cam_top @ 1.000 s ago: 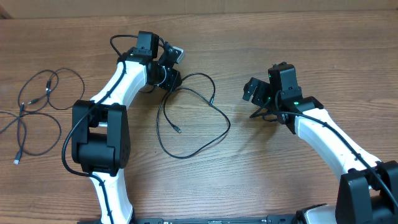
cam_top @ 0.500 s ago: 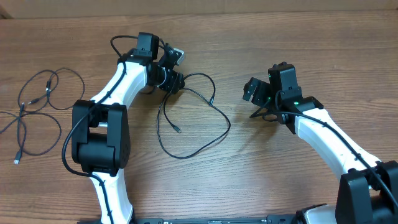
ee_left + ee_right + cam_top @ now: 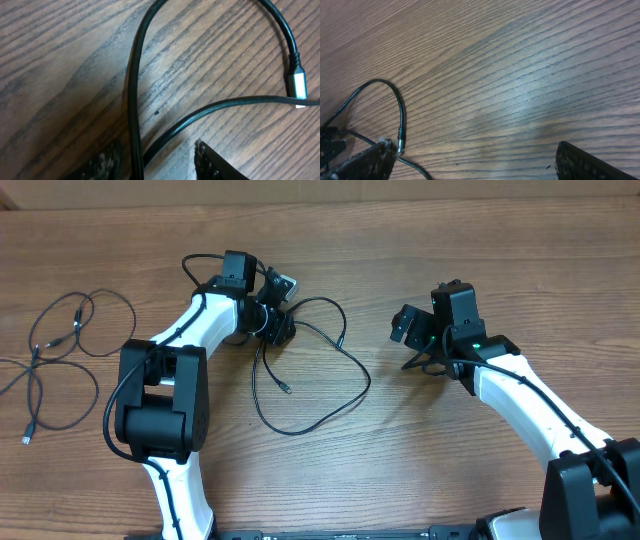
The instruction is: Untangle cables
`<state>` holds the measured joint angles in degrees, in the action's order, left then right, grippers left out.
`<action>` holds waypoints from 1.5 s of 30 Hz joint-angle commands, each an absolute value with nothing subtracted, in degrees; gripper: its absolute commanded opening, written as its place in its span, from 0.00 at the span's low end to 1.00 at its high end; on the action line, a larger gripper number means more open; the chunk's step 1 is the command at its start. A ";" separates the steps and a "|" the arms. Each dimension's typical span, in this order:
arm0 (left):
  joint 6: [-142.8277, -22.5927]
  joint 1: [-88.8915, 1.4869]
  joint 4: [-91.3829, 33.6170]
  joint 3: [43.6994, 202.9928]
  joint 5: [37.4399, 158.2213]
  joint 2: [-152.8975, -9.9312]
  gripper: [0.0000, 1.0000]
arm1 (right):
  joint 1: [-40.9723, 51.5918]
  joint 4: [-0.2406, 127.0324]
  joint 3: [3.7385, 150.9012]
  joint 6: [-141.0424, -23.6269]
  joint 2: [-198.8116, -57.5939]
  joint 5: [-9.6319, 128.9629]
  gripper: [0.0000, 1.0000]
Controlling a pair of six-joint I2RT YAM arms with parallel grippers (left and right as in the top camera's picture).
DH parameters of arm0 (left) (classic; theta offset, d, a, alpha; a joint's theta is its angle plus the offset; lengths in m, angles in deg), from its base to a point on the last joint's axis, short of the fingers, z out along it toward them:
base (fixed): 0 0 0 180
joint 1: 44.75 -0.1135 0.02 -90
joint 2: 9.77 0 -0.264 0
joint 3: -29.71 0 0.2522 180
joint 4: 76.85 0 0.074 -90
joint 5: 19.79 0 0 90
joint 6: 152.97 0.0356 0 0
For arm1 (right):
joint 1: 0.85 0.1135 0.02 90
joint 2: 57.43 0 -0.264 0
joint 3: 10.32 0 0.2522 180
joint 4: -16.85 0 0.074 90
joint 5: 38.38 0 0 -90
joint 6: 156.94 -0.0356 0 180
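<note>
I count two grippers on my feed: one left gripper [image 3: 280,328] and one right gripper [image 3: 400,328]. Mid-desk [image 3: 480,240] lies one looped cable [image 3: 368,380] with two plug ends [image 3: 287,389] showing. By the left edge sits one bunch of cables [image 3: 60,360], perhaps two cords; I cannot tell.
</note>
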<state>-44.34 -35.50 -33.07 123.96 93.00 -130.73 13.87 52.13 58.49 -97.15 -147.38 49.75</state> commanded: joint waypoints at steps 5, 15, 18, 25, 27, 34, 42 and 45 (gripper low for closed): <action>-43.99 -35.69 -32.59 121.18 93.63 -131.28 0.26 | 14.02 51.76 58.56 -97.28 -147.34 49.14 1.00; -63.49 -35.69 -22.53 121.16 83.38 -131.26 0.20 | 14.02 51.78 58.56 -97.28 -147.34 49.14 1.00; -69.61 -35.67 -17.90 120.94 81.11 -131.28 0.23 | 14.02 51.78 58.56 -97.28 -147.34 49.14 1.00; -76.30 -35.67 -13.11 119.65 78.03 -131.15 0.35 | 14.02 51.78 58.56 -97.28 -147.34 49.14 1.00; -76.08 -35.69 -12.98 119.98 76.54 -130.19 0.39 | 14.02 51.78 58.56 -97.28 -147.34 49.14 1.00; -72.69 -35.69 -13.83 124.85 75.80 -124.77 0.44 | 14.02 51.78 58.56 -97.28 -147.34 49.14 1.00; -51.03 -34.56 -19.93 128.07 84.87 -123.85 0.69 | 14.02 51.78 58.56 -97.28 -147.34 49.14 1.00; -46.68 -33.53 -20.76 128.05 84.89 -124.00 0.70 | 14.02 51.76 58.56 -97.28 -147.34 49.14 1.00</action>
